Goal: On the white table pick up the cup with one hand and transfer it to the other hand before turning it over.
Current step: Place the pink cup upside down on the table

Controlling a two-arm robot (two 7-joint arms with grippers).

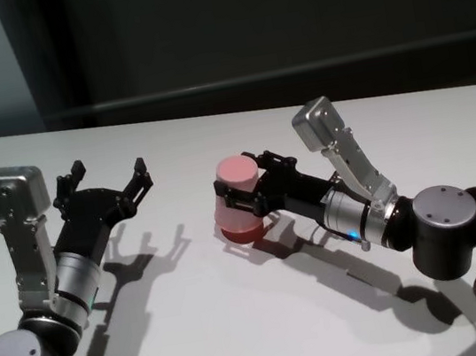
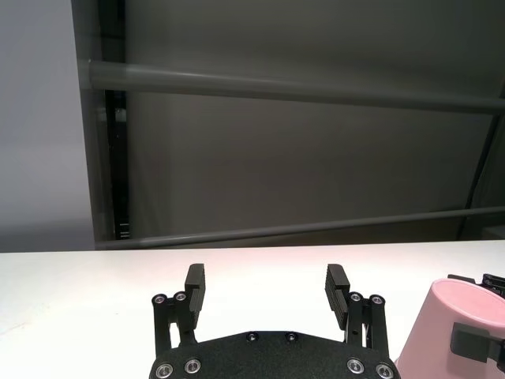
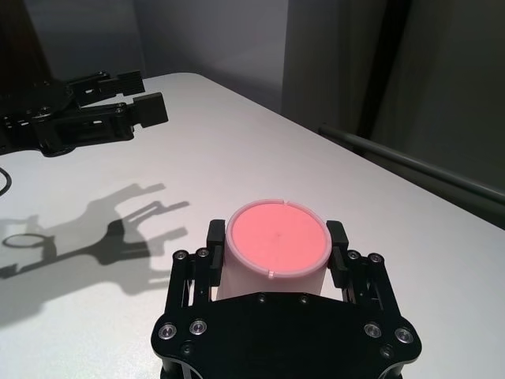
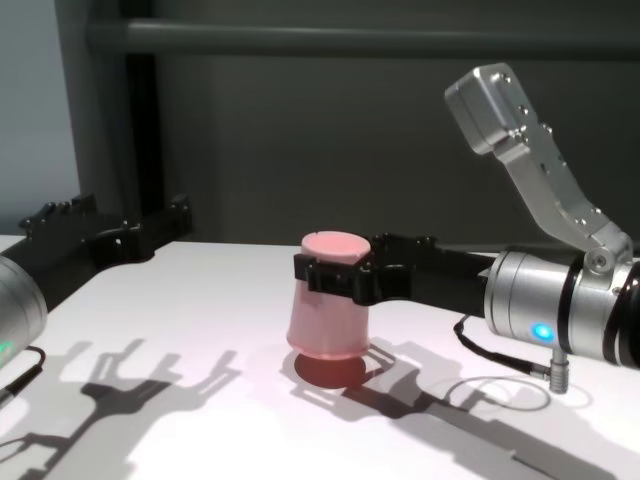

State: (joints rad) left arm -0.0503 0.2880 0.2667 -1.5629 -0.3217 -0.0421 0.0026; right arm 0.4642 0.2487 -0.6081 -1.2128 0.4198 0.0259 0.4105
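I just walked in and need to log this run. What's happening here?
The right gripper is shut on a pink cup, which is upside down, base up and wider rim down. The chest view shows the cup lifted a little above the white table, with its shadow beneath it. The left gripper is open and holds nothing, waiting off to the cup's left, apart from it.

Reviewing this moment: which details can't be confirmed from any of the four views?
- Inside of the cup: it is base-up, mouth facing down, in every view.
- Cup's lower rim, right wrist view: hidden behind the right gripper.
- Left wrist view: cup cut off by the frame edge, to the right of the left gripper.
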